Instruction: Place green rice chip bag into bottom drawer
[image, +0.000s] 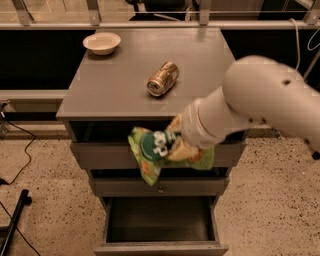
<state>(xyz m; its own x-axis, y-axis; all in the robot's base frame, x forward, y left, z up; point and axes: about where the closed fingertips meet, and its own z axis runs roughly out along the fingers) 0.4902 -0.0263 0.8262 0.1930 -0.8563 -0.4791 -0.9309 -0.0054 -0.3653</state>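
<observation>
My gripper (176, 144) is shut on the green rice chip bag (152, 152), a crinkled bright-green bag with a dark-green oval and white lettering. I hold it in the air in front of the cabinet's upper drawer fronts, above the bottom drawer (160, 220). That drawer is pulled out, a wide grey box with dark inner walls, and nothing shows inside it. My white arm (260, 100) comes in from the right and covers the cabinet's right front corner.
A gold-brown can (163, 78) lies on its side on the grey cabinet top (110, 85). A white bowl (102, 43) stands at the top's back left corner. Black cables (15, 175) lie on the speckled floor at left.
</observation>
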